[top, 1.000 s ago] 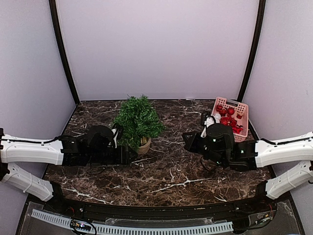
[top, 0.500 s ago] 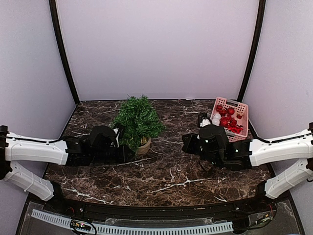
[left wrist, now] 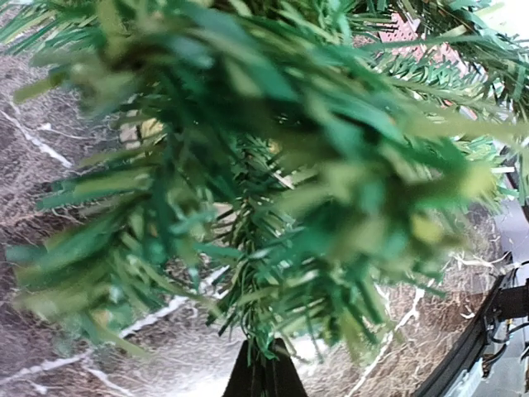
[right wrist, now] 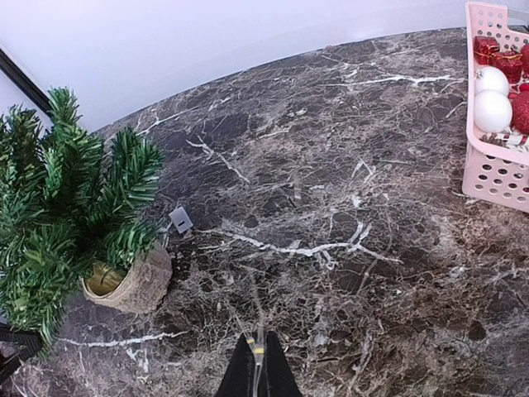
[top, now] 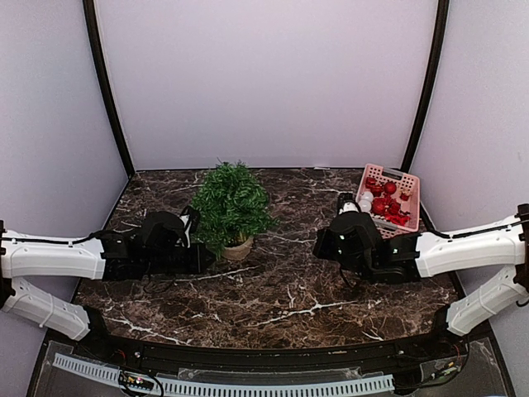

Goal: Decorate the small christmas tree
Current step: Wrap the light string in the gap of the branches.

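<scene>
The small christmas tree (top: 233, 203) stands in its tan base (top: 238, 248) at the table's back left. My left gripper (top: 203, 257) reaches in low from the left. In the left wrist view this left gripper (left wrist: 264, 365) is shut on the tip of a lower branch (left wrist: 266, 327), and needles fill most of the frame. My right gripper (top: 319, 241) hovers right of the tree. Seen from its own wrist, the right gripper (right wrist: 259, 361) is shut on a thin clear thread (right wrist: 259, 327) with yellow bands. The tree (right wrist: 66, 207) and base (right wrist: 132, 281) lie to its left.
A pink basket (top: 417, 196) of red and white ornaments sits at the back right, and its wall (right wrist: 496, 178) shows at the right edge of the right wrist view. A small grey tag (right wrist: 180, 220) lies on the marble beside the tree base.
My left gripper has gone from open to shut on a lower branch tip and has drawn back a little leftward. The right arm has shifted slightly toward the middle.
</scene>
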Available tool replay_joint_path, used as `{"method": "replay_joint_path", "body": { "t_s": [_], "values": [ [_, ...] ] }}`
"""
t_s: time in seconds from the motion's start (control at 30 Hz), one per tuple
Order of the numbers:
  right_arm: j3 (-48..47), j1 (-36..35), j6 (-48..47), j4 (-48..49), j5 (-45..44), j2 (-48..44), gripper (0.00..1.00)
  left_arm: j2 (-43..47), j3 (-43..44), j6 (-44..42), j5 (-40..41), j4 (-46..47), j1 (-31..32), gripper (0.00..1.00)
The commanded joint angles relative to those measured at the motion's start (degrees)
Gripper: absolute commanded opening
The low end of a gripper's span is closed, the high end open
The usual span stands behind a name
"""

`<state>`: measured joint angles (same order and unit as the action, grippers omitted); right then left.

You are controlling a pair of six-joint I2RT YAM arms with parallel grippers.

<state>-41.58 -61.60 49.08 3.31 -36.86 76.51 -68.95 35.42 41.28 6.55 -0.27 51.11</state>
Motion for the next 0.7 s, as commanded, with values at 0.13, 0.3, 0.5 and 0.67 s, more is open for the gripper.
{"method": "replay_joint_path", "body": {
  "t_s": [0.13,0.3,0.5,0.67],
  "values": [
    [-4.4,0.6,-3.6,-1.8,-2.0,-3.2,0.00,4.0,-1.4,-9.3,0.6,-3.6,-2.1,0.00],
    [-6.5,0.5,-5.5,-2.2,-1.7,-5.0,0.00,5.2,-2.2,-12.8,-0.2,-4.2,-2.9,0.00],
    [-10.8,1.0,-8.7,-3.0,-2.2,-3.6,0.00,5.2,-2.6,-14.0,-0.2,-4.3,-3.4,0.00],
    [-13.7,3.0,-8.7,-3.1,-0.5,-0.1,0.00,5.3,-3.0,-14.4,0.1,-3.9,-3.6,0.00]
  ]
}}
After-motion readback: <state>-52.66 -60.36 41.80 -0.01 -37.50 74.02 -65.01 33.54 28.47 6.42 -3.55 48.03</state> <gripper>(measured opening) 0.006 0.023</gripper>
